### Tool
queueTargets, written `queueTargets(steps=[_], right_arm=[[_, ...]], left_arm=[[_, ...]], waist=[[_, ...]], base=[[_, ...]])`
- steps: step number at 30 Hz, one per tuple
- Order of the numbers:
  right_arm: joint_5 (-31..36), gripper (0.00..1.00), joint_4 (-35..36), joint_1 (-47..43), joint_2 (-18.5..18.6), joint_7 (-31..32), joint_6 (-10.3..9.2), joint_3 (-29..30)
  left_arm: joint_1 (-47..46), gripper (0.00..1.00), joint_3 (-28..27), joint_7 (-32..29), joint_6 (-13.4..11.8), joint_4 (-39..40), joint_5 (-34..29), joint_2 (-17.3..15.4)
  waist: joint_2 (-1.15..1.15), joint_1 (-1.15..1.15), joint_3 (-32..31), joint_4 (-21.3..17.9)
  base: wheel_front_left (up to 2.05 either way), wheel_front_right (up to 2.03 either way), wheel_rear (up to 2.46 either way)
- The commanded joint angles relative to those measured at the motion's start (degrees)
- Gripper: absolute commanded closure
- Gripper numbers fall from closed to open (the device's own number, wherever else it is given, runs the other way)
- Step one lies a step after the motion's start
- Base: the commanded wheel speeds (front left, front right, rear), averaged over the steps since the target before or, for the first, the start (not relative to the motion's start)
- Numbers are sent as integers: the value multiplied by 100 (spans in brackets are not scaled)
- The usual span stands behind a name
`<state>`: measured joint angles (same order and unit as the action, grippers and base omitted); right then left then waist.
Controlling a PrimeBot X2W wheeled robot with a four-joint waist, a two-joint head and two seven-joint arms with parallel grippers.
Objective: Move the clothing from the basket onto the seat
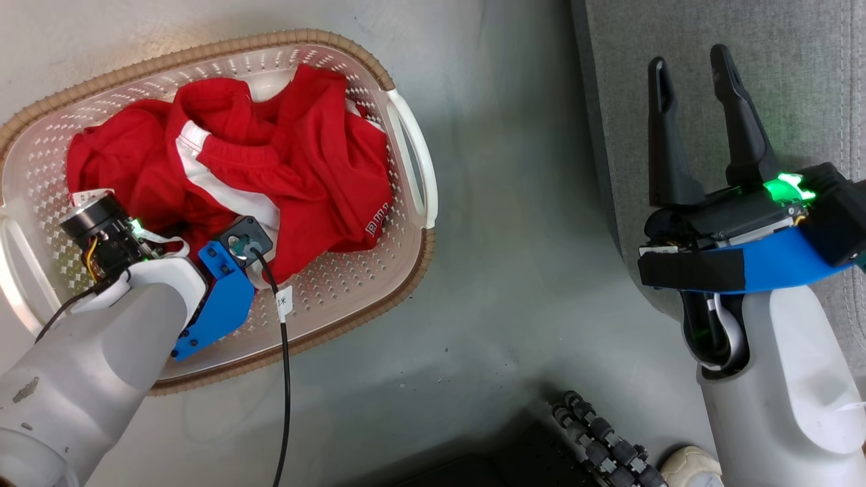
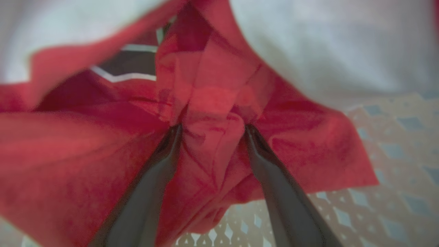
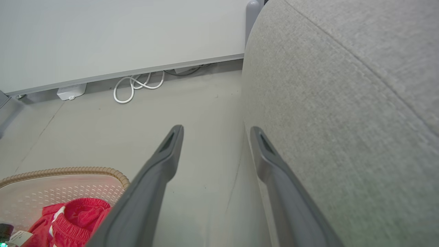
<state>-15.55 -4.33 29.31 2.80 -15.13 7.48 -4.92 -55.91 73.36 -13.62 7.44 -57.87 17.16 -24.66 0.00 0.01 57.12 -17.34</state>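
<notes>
Inside the oval cream perforated basket [image 1: 365,55], brown-rimmed, my left gripper [image 2: 212,128] straddles a fold of crumpled red, white-striped clothing [image 1: 270,169], fingers spread. Right of the basket: grey floor [image 1: 514,237], then my spread right gripper [image 1: 689,59] over the edge of the grey woven seat [image 1: 785,40].

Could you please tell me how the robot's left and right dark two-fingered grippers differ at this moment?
The left gripper reaches down into the oval cream-white plastic basket; the right gripper hangs by the edge of the grey woven-fabric seat. The left gripper's fingers straddle a fold of bright red clothing; the right gripper has nothing between its fingers. Both are open.
</notes>
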Motion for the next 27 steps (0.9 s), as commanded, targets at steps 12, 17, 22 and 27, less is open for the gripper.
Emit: queueTargets(steps=[12,17,22,27], right_arm=[[39,0,-46,160,16,-4,3,57],[99,0,-85,117,16,-4,3,105],[165,0,-126,26,17,-4,3,140],[280,0,-201,-80,17,-4,3,193]], left_arm=[[-116,100,16,173,5,-19,0,103],[-73,100,15,462,5,-19,46,237],[25,100,16,796,5,-71,165,443],[75,100,16,1132,5,-130,298,684]], waist=[[0,-1,-164,90],[0,-1,-413,196],[0,-1,-762,352],[0,-1,-1180,537]], base=[[0,0,0],[0,0,0],[0,0,0],[0,0,0]])
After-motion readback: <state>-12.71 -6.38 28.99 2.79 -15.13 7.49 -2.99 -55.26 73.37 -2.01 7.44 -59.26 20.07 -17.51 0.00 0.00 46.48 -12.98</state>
